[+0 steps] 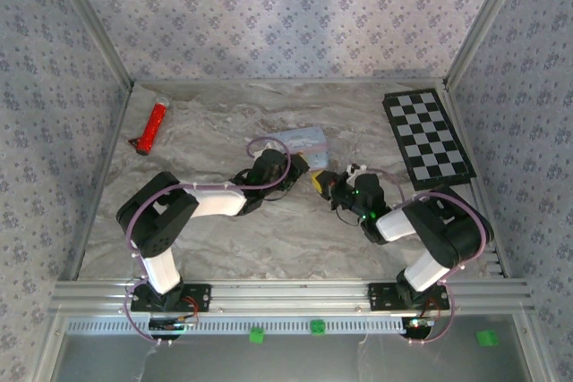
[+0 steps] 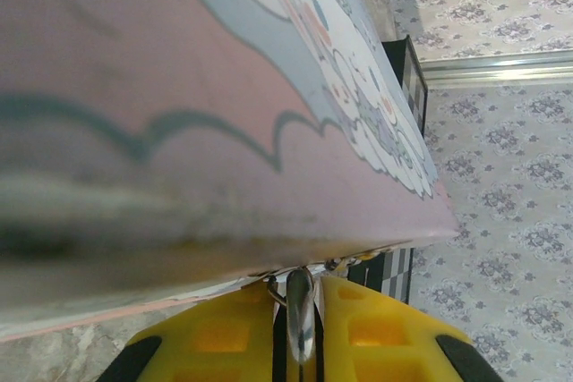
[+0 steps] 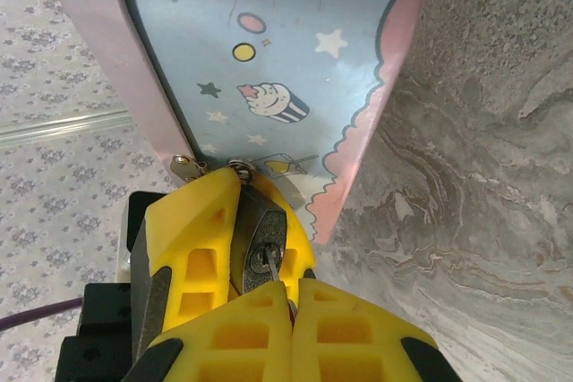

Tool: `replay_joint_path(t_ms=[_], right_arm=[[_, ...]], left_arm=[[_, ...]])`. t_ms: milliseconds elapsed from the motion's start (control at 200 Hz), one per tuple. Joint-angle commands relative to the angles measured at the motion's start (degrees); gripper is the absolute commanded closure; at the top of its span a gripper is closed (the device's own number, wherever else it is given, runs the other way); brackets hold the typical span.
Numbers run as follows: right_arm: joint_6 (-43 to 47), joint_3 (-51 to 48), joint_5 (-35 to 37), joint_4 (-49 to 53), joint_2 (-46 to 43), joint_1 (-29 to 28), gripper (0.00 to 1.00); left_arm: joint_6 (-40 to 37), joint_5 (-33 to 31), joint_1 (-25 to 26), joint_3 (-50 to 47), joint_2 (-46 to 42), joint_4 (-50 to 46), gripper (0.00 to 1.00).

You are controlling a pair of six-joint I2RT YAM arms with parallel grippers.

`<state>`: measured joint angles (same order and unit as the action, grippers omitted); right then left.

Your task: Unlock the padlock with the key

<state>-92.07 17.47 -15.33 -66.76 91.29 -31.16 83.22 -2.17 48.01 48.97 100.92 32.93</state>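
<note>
The tin (image 1: 300,139) lay mid-worktop (image 1: 269,239), toward the back. Just before it the padlock (image 3: 255,234) sat between the left tool (image 2: 300,297), reaching from the left, and the right tool (image 3: 288,297), which pinched the key (image 3: 271,266) from the right. A stick-like implement (image 1: 152,125) lay back left, a board (image 1: 428,136) back right.

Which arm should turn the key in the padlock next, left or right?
Right. The right gripper is shut on the key, whose tip sits in the keyhole of the padlock. The left gripper clamps the padlock, so it should probably just hold it steady.
</note>
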Motion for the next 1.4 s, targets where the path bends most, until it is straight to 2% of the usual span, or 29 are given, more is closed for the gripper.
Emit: replay_joint_path(t_ms=[0,125,360,450,620,755,1014,1174,1284,1394], right_arm=[[1.24,4.25,2.08,-3.61,2.63,-2.13,1.00],[-0.72,5.09,1.06,-9.55,6.78,-1.86,1.00],[0.38,5.28,-1.83,-6.62,4.15,4.05,1.00],[1.53,6.53,-2.32,-3.57,2.44,3.14,1.00],[1.72,7.75,-2.40,-4.75,4.47,0.35,1.00],[1.74,7.67,-2.86,-6.02,4.76,0.99,1.00],[4.76,8.40,-3.50,0.40,0.55,1.84,1.00],[3.74,9.76,-3.73,-4.47,5.31,-0.27,1.00],[2.97,10.20,-4.71,-10.34,8.25,1.36,1.00],[3.77,10.78,-6.09,-10.26,8.34,2.79,1.00]], left_arm=[[0.71,14.07,5.61,3.21,-1.98,5.12,0.96],[0.97,14.48,5.79,3.59,-2.31,5.17,0.96],[0.27,13.98,6.22,3.15,-3.90,3.38,0.96],[0.53,14.22,6.24,3.20,-3.14,4.07,0.96],[1.08,14.61,6.57,3.75,-1.70,4.81,0.96],[0.64,14.60,6.78,3.94,-1.70,3.42,0.96],[0.70,14.56,6.92,3.80,-1.27,3.52,0.96],[1.91,15.35,8.09,5.27,-0.58,4.95,0.96],[2.89,15.96,9.51,6.46,-0.68,5.79,0.96],[3.08,16.02,10.60,7.10,-0.99,5.53,0.97]])
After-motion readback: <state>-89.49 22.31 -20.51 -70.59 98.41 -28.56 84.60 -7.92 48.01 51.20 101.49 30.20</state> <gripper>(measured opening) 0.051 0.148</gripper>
